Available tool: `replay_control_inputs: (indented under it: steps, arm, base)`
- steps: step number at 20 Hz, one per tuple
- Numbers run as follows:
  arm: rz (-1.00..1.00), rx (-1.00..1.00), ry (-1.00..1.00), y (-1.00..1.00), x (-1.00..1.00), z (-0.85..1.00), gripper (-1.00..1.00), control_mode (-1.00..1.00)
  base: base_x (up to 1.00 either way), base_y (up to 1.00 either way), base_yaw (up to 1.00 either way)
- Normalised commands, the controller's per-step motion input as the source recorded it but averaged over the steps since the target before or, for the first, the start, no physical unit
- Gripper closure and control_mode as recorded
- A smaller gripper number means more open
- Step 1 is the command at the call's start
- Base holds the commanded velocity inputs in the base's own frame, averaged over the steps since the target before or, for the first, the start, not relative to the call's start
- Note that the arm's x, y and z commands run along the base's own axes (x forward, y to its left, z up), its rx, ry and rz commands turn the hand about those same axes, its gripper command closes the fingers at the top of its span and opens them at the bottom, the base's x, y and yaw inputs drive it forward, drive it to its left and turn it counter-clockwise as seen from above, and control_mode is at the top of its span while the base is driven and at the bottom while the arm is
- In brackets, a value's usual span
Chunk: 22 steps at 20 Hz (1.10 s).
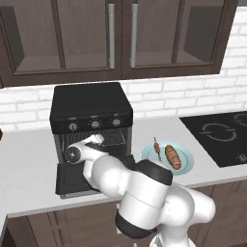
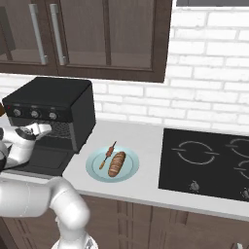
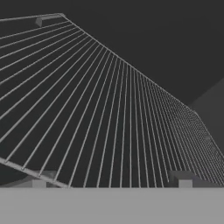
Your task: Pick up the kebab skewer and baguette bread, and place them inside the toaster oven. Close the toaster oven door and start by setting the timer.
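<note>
The black toaster oven stands on the counter with its door folded down flat. My gripper reaches into the oven mouth, open, with nothing between its fingertips. Just beneath them lies the wire rack. To the right of the oven, the kebab skewer and the baguette bread lie side by side on a pale blue plate, apart from the gripper.
A black cooktop is set into the counter to the right of the plate. Dark wood wall cabinets hang above the oven. My arm's white links cross in front of the oven door.
</note>
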Motion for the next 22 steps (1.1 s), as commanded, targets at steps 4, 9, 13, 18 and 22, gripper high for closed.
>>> replay_control_inputs:
  steps: [4,9,13,18,22]
  arm:
    - [0.0,0.0,0.0,0.0,0.2,-0.08,-1.0,-1.0]
    - [0.0,0.0,0.0,0.0,0.06,-0.21,-1.0,-1.0]
    - [0.0,0.0,0.0,0.0,0.1,-0.21,-1.0,-1.0]
    - [0.0,0.0,0.0,0.0,0.16,-0.07,1.0,-1.0]
    - [0.0,0.0,0.0,0.0,0.03,-0.09,1.0,-1.0]
  base:
    - [0.0,0.0,0.0]
    - [0.0,0.0,0.0]
    - [0.0,0.0,0.0]
    - [0.0,0.0,0.0]
    - [0.0,0.0,0.0]
